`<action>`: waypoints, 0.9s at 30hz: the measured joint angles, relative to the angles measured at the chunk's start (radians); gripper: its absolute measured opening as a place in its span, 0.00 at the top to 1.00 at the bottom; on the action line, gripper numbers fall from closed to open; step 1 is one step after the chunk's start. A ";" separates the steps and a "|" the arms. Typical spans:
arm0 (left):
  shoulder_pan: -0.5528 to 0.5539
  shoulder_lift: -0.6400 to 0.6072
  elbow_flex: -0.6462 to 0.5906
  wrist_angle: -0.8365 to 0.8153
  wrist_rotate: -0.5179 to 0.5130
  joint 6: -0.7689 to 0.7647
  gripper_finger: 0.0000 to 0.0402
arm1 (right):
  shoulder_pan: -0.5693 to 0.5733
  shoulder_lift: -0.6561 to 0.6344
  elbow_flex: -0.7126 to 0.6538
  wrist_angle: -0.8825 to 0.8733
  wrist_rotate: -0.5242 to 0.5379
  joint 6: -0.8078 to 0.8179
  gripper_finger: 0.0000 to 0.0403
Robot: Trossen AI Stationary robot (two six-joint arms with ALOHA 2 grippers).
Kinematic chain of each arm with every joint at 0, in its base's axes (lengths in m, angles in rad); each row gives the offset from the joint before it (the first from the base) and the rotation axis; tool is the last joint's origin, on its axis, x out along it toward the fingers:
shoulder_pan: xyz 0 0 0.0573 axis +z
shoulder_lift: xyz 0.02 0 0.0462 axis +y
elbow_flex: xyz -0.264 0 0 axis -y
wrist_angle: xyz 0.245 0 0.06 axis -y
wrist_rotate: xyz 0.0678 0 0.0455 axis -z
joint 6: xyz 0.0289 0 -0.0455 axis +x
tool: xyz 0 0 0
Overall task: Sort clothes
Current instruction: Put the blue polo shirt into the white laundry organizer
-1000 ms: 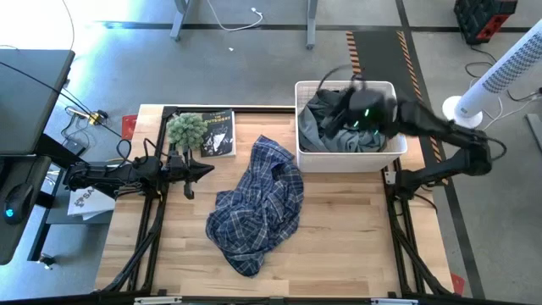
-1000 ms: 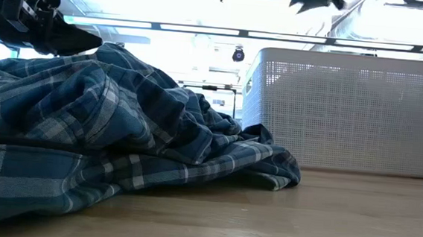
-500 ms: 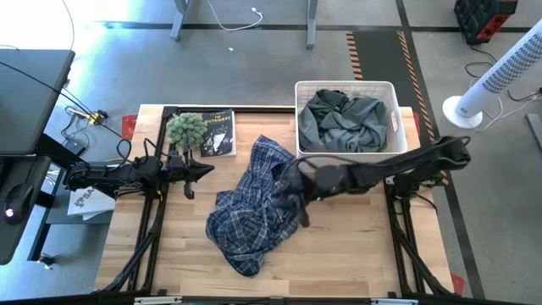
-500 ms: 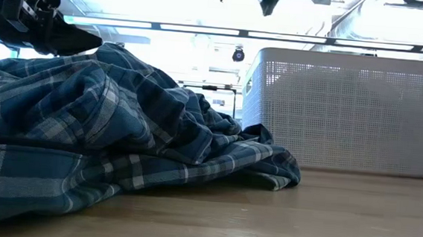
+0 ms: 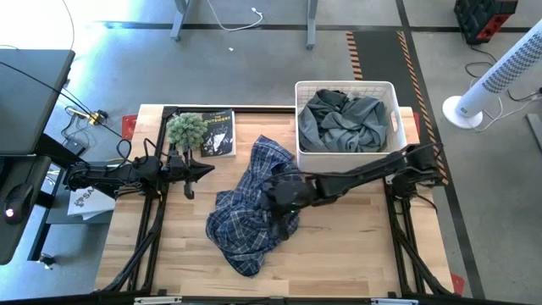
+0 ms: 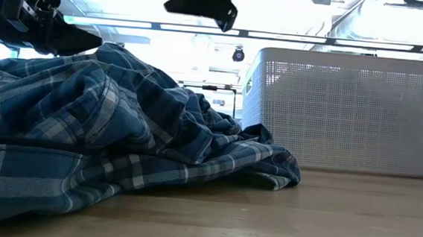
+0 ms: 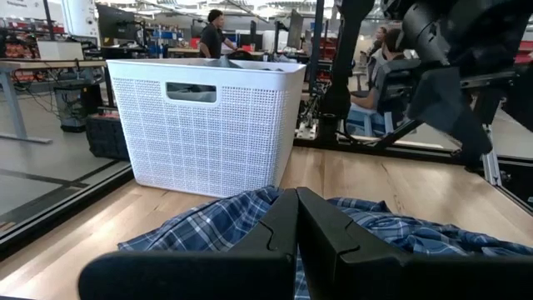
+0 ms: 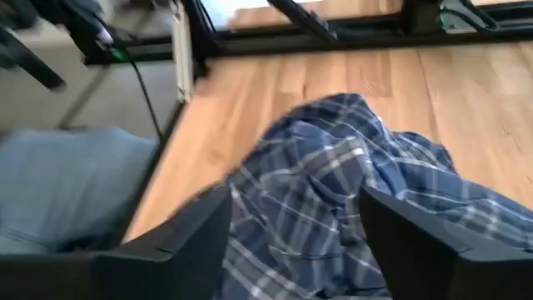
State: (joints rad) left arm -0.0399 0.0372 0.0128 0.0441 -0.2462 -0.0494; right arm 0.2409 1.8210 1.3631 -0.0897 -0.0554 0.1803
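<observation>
Right gripper (image 5: 275, 199) open above plaid shirt (image 5: 246, 227)

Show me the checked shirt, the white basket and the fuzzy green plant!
plaid shirt (image 5: 246, 212), high view, middle of the crumpled fabric
white basket (image 5: 398, 123), high view, right rim
green plant (image 5: 185, 130), high view, fuzzy top
</observation>
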 joint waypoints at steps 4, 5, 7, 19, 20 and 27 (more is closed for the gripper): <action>0.000 0.000 0.000 0.000 0.000 0.000 1.00 | -0.020 0.082 0.120 -0.143 0.038 -0.082 0.26; 0.000 0.000 0.000 0.000 0.000 0.000 1.00 | -0.026 0.105 0.147 -0.162 0.040 -0.102 0.24; 0.000 0.000 0.000 0.000 0.000 0.000 1.00 | -0.038 0.152 0.201 -0.190 0.029 -0.137 0.20; 0.000 0.000 0.000 -0.001 0.000 0.000 1.00 | -0.155 0.449 0.392 -0.616 -0.048 -0.267 0.18; 0.000 0.000 0.000 -0.001 0.000 0.000 1.00 | -0.163 0.468 0.398 -0.658 -0.050 -0.271 0.18; 0.000 0.000 0.000 -0.001 0.000 0.000 1.00 | -0.220 0.518 0.401 -0.749 -0.135 -0.317 0.26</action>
State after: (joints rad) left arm -0.0400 0.0374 0.0127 0.0429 -0.2461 -0.0494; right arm 0.0205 2.3393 1.7645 -0.8384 -0.1900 -0.1367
